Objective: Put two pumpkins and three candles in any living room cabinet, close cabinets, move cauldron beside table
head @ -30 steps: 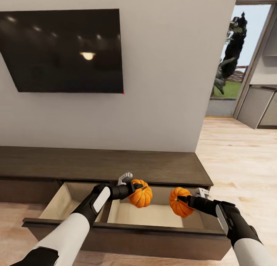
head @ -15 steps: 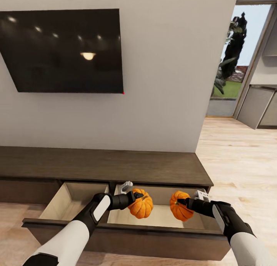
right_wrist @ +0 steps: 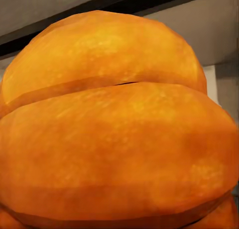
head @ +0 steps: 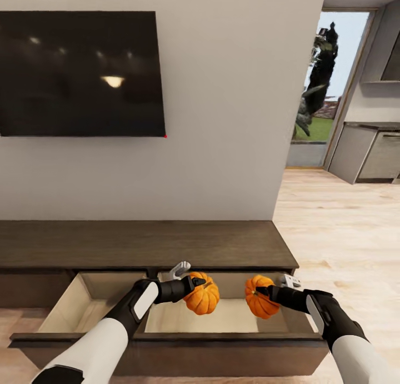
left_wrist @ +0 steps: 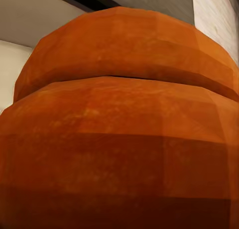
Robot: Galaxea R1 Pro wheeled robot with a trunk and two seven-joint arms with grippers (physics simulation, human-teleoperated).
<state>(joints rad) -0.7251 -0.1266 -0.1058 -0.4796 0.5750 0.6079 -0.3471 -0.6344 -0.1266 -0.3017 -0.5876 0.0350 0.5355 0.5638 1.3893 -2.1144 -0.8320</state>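
The left hand [head: 195, 283] was clenched on a small, bright orange ribbed pumpkin [head: 202, 297], and the right hand [head: 265, 291] was clenched on a second orange ribbed pumpkin [head: 260, 298] of the same squat shape. Both were held just above the pale floor of the wide pull-out drawer [head: 233, 318] of the long, low, dark brown wooden cabinet [head: 144, 242], the two fruits apart from each other and side by side over the drawer's right compartment. Each arm reached in over the drawer's dark front edge, so the pumpkins hung inside the drawer's outline rather than over the floor; that looked like the reason for the pose, since letting go from there would drop them into the cabinet and not beside it. In the left wrist view the left pumpkin [left_wrist: 119, 129] sat right against the camera, with a strip of the cabinet's dark edge behind it. In the right wrist view the other pumpkin [right_wrist: 114, 134] did the same, which fits a firm hold close to the palm

The drawer stood fully pulled out below a black flat wall-mounted screen [head: 78, 73]. The left compartment [head: 78, 306] lay bare, which left room for other items. The likely next move called for lowering both pumpkins a little before release, because a round ribbed body could roll toward the divider
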